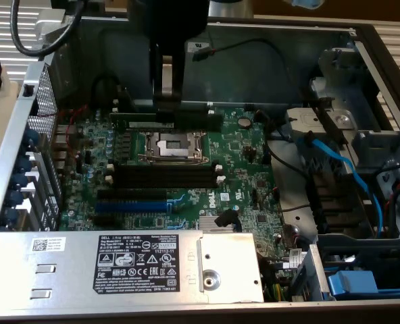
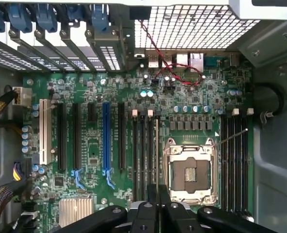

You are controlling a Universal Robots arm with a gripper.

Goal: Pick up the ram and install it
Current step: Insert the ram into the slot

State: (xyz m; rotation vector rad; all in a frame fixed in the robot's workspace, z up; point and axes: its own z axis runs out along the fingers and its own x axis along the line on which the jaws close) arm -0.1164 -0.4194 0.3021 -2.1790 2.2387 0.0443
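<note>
Ram (image 1: pixel 166 121) is pinched in the gripper (image 1: pixel 167 101), fingers pressed together on its top edge. It hangs level and long-side-on in the exterior view, up off the board (image 1: pixel 247 162) and clear of every slot. Going big to small: the case (image 1: pixel 267 54) lies open with the board flat on its floor. A silver PSU (image 1: pixel 119 263) with a Dell sticker sits along the near side and hides that edge of the board. Towards the exterior view's right there's a drive bay (image 1: pixel 335 128) with a blue cable (image 1: pixel 345 169) looping through it, kind of a mess in there and hard to sort out. Mid-board is the bare socket (image 1: pixel 171 145), then a bank of black slots (image 1: pixel 163 177) with white clips, all unfilled, then the blue slot (image 1: pixel 129 206) beyond. From the wrist view the ram is just a thin edge-on line over the strip between the black slots and the socket. Which slot it lines up with, I can't tell. The arm above the gripper is cut off by the frame. There's open air around the stick, with the case's back wall behind it and well apart from the cables.
</note>
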